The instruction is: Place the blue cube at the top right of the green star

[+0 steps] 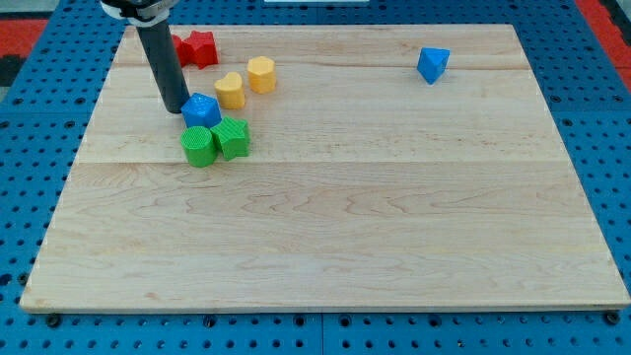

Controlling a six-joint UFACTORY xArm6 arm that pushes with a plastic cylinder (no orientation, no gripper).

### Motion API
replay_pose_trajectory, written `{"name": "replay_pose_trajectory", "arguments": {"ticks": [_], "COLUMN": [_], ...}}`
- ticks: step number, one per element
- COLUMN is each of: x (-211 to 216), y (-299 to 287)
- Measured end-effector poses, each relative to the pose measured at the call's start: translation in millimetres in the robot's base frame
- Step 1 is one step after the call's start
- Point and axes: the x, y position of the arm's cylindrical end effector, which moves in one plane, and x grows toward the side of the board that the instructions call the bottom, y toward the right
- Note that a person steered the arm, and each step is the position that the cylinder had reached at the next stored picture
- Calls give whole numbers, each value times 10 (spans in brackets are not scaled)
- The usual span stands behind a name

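Your jawless rod's tip point(178, 106) touches the blue cube point(201, 110) from the left; nudge it gently rightward, above the green star point(233, 137).

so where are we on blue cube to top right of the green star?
Done: my tip has reached the blue cube, at its left edge. In hand: cube touches the top of the green pair, cylinder and star. Left: nudge it rightward, up past the star's top-right corner.
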Motion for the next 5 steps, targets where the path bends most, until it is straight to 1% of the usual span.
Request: {"name": "replay_pose_trajectory", "arguments": {"ticks": [1, 2, 5], "x": [6, 79, 81], "y": [0, 200, 1956]}}
